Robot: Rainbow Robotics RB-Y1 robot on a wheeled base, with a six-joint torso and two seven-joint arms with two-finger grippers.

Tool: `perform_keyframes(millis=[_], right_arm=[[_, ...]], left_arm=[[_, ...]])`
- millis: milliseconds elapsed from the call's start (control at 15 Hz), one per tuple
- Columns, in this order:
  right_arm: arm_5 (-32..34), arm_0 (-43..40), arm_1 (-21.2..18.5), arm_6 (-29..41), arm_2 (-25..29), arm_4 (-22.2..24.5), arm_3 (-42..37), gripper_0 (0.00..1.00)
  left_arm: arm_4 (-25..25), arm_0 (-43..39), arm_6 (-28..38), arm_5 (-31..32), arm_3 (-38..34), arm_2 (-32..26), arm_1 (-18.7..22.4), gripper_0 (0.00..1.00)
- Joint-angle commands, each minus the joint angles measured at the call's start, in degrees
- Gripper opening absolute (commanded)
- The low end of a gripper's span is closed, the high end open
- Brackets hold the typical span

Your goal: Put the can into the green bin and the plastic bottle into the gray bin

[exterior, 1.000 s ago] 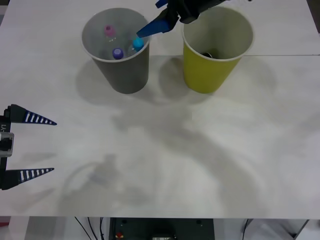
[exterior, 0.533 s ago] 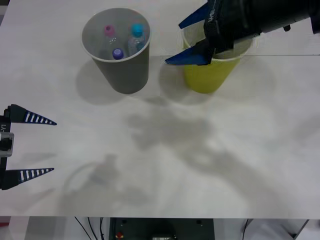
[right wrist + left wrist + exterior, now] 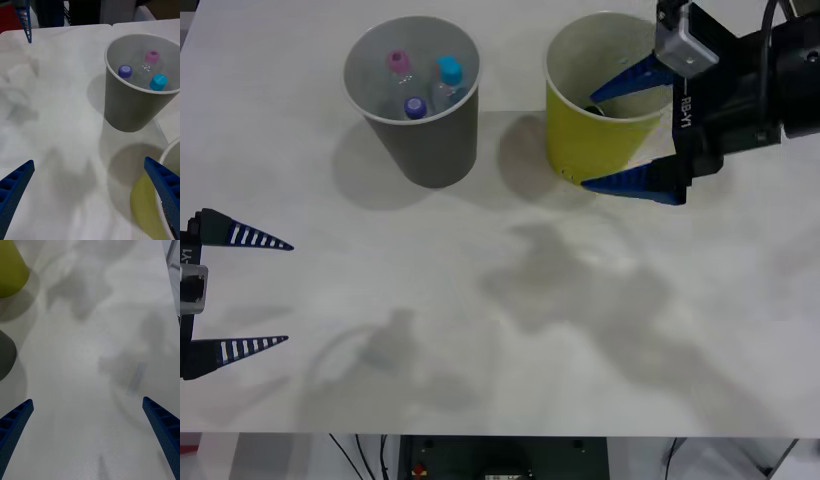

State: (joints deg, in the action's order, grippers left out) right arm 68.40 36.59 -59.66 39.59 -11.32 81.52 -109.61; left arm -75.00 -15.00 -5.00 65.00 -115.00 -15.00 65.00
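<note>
The gray bin (image 3: 420,140) stands at the back left of the table. The plastic bottle with the pink cap (image 3: 398,62) stands inside it, and so do a light-blue-capped bottle (image 3: 448,70) and a purple-capped one (image 3: 415,106). To its right is the green bin (image 3: 570,150). A small dark shape (image 3: 595,107) lies at the bottom of the green bin, and I cannot tell whether it is the can. My right gripper (image 3: 587,140) is open and empty, raised over the green bin's near right side. In the right wrist view the gray bin (image 3: 129,108) holds the pink-capped bottle (image 3: 152,56). My left gripper (image 3: 288,293) rests open at the table's left edge.
The white table (image 3: 500,330) stretches bare from the bins to its near edge. A seam (image 3: 750,110) runs across it behind the green bin. In the left wrist view the green bin (image 3: 11,266) and the gray bin (image 3: 5,356) show at one edge.
My right gripper has moved from above the gray bin, by the light-blue cap, rightward and nearer to the green bin. The light-blue-capped bottle now stands free in the gray bin. The left arm has not moved.
</note>
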Motion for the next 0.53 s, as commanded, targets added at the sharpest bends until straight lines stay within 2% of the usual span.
perform_keyframes(millis=[67, 267, 533], right_arm=[[3.8, -5.6, 0.2, -5.8, 5.0, -2.1, -0.1, 1.00], [7.5, -11.8, 0.2, -11.0, 10.0, -2.8, -0.1, 1.00], [8.3, -20.9, 0.2, -17.0, 15.5, -4.6, -0.4, 1.00]], left_arm=[[0.0, 0.0, 0.0, 0.0, 0.0, 0.0, 0.0, 1.00], [0.0, 0.0, 0.0, 0.0, 0.0, 0.0, 0.0, 1.00], [0.0, 0.0, 0.0, 0.0, 0.0, 0.0, 0.0, 1.00]])
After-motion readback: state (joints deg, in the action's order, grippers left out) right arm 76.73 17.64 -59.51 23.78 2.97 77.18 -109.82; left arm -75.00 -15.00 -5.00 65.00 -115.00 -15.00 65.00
